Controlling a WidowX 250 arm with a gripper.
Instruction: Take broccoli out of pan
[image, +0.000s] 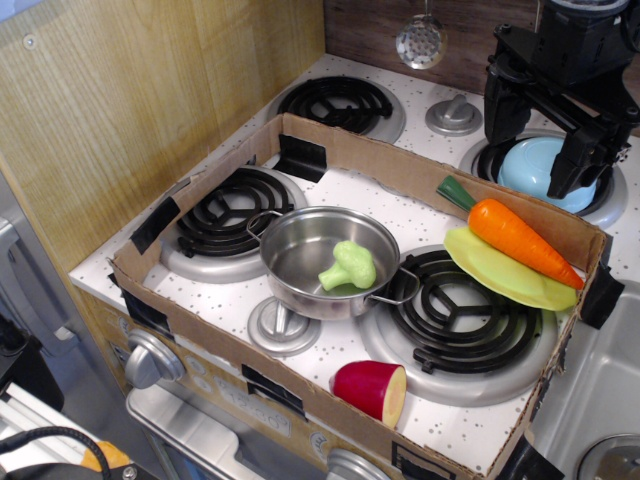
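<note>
The broccoli (349, 266), a small pale-green floret, lies inside the pan (300, 240), toward its right side. The pan is a shiny steel pot with wire loop handles, standing between the two front burners. My gripper (540, 150) is black, at the far right back, well above and behind the pan, over a light blue bowl (535, 165). Its fingers hang down spread apart and hold nothing.
A cardboard wall (400, 165) frames the front stove area. An orange carrot (515, 240) lies on a yellow-green plate (505, 270) at the right. A red-and-yellow cut vegetable (372, 390) sits at the front. A metal strainer (420, 40) hangs at the back.
</note>
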